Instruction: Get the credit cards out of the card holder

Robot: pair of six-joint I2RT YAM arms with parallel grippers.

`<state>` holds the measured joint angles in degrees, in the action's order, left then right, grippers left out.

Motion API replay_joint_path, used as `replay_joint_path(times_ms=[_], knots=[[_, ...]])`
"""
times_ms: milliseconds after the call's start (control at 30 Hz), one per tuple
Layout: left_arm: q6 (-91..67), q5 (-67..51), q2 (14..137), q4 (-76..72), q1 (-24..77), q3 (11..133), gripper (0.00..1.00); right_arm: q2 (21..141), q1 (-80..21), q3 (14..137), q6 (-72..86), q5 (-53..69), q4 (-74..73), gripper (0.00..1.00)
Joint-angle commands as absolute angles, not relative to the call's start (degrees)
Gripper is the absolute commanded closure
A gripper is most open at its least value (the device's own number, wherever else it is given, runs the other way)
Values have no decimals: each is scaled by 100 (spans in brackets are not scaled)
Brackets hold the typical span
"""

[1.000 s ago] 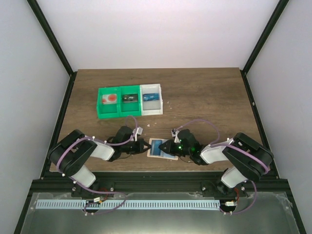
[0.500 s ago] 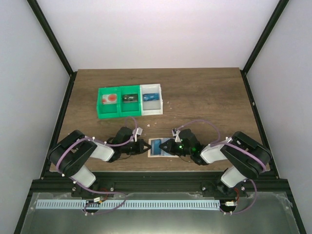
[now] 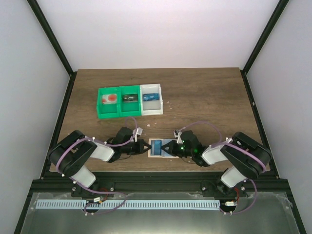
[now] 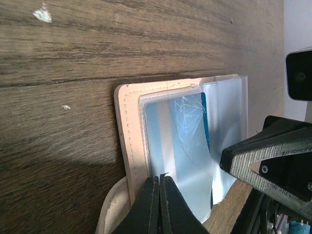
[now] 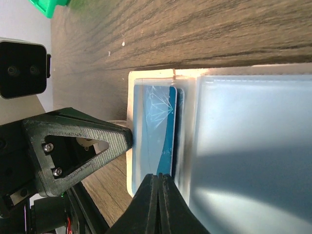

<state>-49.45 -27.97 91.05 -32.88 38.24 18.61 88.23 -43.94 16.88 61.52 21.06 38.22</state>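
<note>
The tan card holder lies open and flat near the table's front edge, between my two grippers. A light blue credit card sits in its clear pocket. In the left wrist view the holder's stitched edge and the card show. My left gripper is shut, its tips resting on the pocket's left edge. In the right wrist view my right gripper is shut, its tips on the near edge of the card. From above, the left gripper and the right gripper flank the holder.
A green two-compartment bin and a white bin stand side by side at the back left, each with small items inside. A clear sleeve flap spreads to the right of the card. Black frame posts border the table.
The right gripper has shifted slightly right and the holder has turned squarer to the table edge. The left gripper stays at the holder's left edge.
</note>
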Motion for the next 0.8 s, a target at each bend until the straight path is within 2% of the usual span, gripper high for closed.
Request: replay_joint_path(times_ms=[0,267,533,767], knots=[[-4860,-2697,9275,-2605,3929,1661,100,8669,-4311,1550,6056,2114,4055,100],[-4877,-2660,9308,-2579,3929,1691,100,8579,-4192,1444,5974,2208,4120,100],[-4943,-2752,9429,-2723,3933,1668,100,8995,-4201,1832,5891,2499,3780,85],[-4972,-2797,9492,-2773,3930,1692,100,9163,-4201,2041,5830,2248,3383,84]])
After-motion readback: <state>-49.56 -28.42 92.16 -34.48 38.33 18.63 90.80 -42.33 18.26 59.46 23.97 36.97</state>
